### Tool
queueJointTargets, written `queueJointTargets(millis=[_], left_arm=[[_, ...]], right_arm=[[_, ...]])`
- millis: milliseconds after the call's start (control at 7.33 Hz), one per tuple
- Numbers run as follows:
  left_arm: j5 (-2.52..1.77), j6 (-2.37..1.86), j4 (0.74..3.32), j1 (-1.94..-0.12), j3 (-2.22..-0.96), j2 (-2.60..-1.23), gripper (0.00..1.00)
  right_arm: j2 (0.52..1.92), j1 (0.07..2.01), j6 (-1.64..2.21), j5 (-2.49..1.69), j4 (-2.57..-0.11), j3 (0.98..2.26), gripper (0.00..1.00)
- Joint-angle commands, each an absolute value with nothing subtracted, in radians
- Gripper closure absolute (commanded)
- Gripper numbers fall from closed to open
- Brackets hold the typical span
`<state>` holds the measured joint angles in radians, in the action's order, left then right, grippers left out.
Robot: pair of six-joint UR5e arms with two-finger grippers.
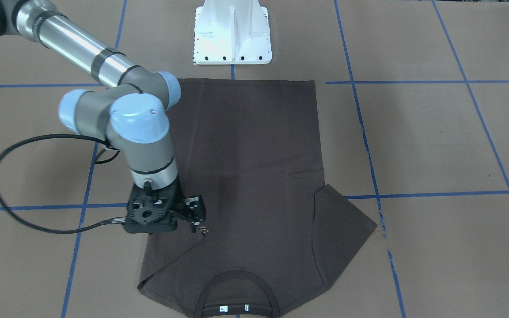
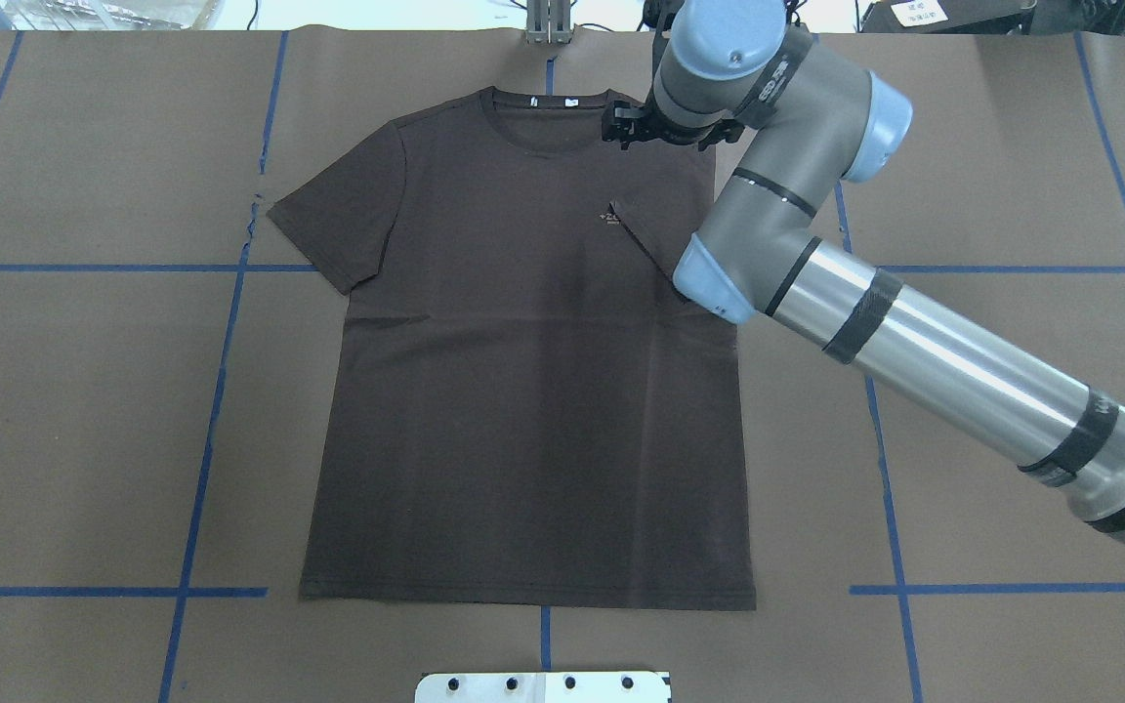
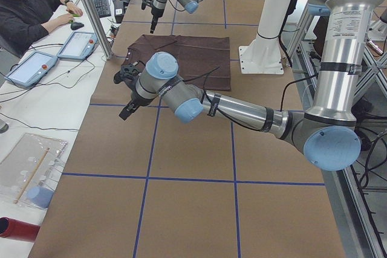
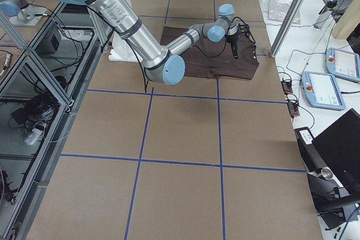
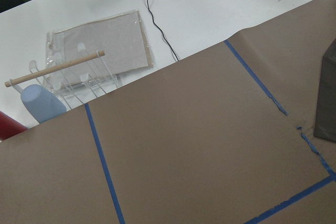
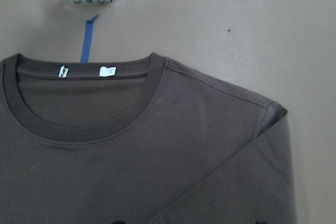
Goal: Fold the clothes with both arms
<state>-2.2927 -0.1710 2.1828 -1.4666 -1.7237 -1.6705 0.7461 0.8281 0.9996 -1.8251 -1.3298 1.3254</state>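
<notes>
The dark brown T-shirt (image 2: 523,391) lies flat and face up on the brown paper, its collar (image 2: 545,98) at the far edge from the robot. One sleeve (image 2: 338,215) is spread out. The other sleeve (image 2: 660,229) is folded in over the chest beside the small print. My right gripper (image 2: 636,125) hangs just above that shoulder (image 1: 190,216), and in its wrist view the shirt (image 6: 157,156) lies untouched with the jaws wide apart, so it is open. My left gripper (image 3: 128,108) hovers over bare paper beside the shirt; it is open.
The white base block (image 1: 232,31) stands behind the hem. Blue tape lines (image 2: 221,391) cross the paper. A person (image 3: 30,16) sits at a side bench with control tablets (image 3: 36,67). A rack with a wooden rod (image 5: 52,72) and a blue cup (image 5: 42,103) lie off the paper.
</notes>
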Motion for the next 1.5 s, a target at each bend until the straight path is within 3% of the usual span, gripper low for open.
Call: queueJointTargets(millis=[0,136,409,545,1364], left_arm=[[-2.284,-0.381,2.219,-1.34,-1.646,-1.754,0.0],[-2.275,-0.519,2.265,-1.283,-1.596,-1.802,0.08],[-2.15,-0.763,2.301,-1.159,-1.499,-1.909,0.35],[-2.099,-0.82,2.301,-1.117,-1.462,-1.948,0.41],[-1.783,-1.098,2.388,-0.856,-1.26,-2.057,0.43]], right_arm=[[0.892,0.964,0.809,-1.987,-1.527,1.599,0.0],[0.964,1.021,0.696,-2.053,-1.514,1.632,0.0],[1.092,1.107,0.606,-2.193,-1.387,1.632,0.0],[1.139,1.156,0.538,-2.233,-1.358,1.632,0.0],[1.161,1.178,0.512,-2.247,-1.356,1.634,0.0]])
